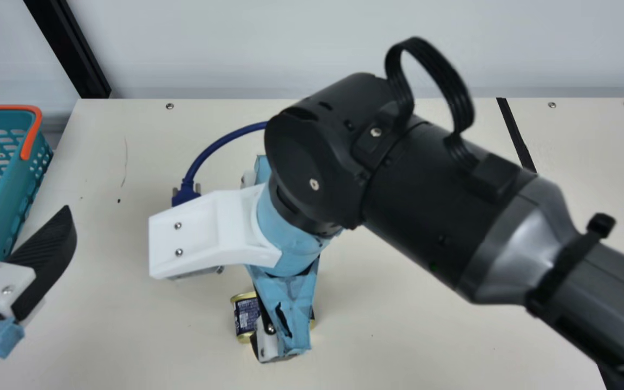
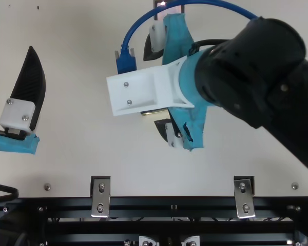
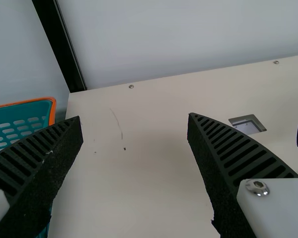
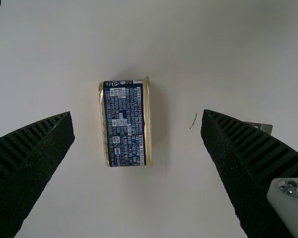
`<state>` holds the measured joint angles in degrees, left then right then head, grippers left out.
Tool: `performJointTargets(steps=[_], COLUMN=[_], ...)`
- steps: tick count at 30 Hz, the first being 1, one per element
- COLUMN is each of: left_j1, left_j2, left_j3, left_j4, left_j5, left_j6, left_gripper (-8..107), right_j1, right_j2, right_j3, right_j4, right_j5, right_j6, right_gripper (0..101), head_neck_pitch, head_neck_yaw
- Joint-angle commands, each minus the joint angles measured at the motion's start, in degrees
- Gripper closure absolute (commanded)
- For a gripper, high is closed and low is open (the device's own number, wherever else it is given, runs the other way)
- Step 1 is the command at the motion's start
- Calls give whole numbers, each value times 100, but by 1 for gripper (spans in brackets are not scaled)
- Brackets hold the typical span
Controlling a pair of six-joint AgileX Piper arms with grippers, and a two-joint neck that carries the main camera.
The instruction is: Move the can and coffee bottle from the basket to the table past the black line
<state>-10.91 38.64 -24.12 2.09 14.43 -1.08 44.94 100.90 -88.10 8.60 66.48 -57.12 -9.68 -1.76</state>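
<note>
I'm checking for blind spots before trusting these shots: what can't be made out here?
- Middle of the can, main view: behind the right hand.
- Most of the can, top view: under the right hand's white bracket.
- Rest of the basket, main and left wrist views: cut off by the edge.
- Middle of the black line, main view: behind the right arm.

Bright soft light, faint shadows on the table (image 4: 99,198), right wrist view dimmer

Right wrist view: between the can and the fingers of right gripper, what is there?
In the right wrist view, bare table lies between the can and the right gripper on one side; on the other, table with a thin dark mark.
</note>
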Motion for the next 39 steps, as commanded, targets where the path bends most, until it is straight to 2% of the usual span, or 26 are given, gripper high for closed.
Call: performJointTargets(steps=[1,18,34,35,36,39], left_j1=[0,0,0,0,0,0], left_j2=[0,0,0,0,0,0], left_j3=[0,0,0,0,0,0], left_j4=[0,0,0,0,0,0], left_j5=[0,0,0,0,0,0], left_j6=[0,0,0,0,0,0], left_gripper=[9,9,9,9,9,9], right_j1=[22,151,164,163,159,135], right_j2=[46,437,792,803,807,777], right_j3=[23,320,657,672,688,715], right_j4=[-49,-479,-684,-689,-690,-684], right_j5=[-36,-376,-801,-825,-845,-897], right_j6=[36,335,606,627,647,729], right_gripper=[0,0,0,79,101,101], head_neck_pitch=[-38,-38,-38,-38,-38,-38], head_neck_yaw=[-4,-4,-4,-4,-4,-4])
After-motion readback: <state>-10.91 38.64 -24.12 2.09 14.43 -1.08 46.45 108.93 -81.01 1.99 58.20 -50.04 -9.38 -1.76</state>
